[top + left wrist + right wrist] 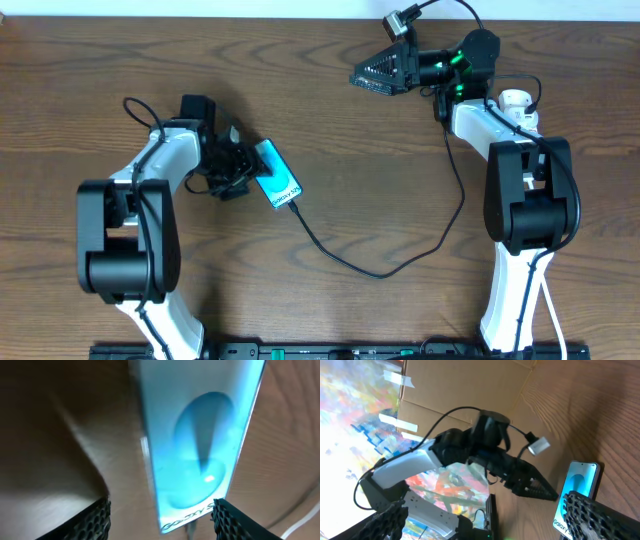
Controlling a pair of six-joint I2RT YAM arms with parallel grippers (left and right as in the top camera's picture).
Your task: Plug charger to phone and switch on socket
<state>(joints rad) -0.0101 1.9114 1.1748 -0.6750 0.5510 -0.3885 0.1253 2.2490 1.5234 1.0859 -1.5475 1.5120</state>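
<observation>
You have the small rectangular phone (277,176), its cyan screen lit, lying flat and at a slant on the brown wood-grain counter (340,150), left of centre. The long thin black cable (380,274) meets the phone's short edge nearest the arms' bases. From there it curves across the counter and runs up toward the right arm. You cannot tell from these views whether its plug tip is fully seated.

Your left fingers (95,520), black and mesh-textured, sit low just beside the phone and are spread apart. In the left wrist view the phone's end with the white lettered strip shows between them. One finger is close to its edge and the other stands clear, so they are not clamping it.

Your right fingers (600,515) are above the far side of the counter, just right of centre, well apart from the phone. They are spread wide and grip nothing. They point back at the left arm, with a brown cardboard box (470,390) behind it.
</observation>
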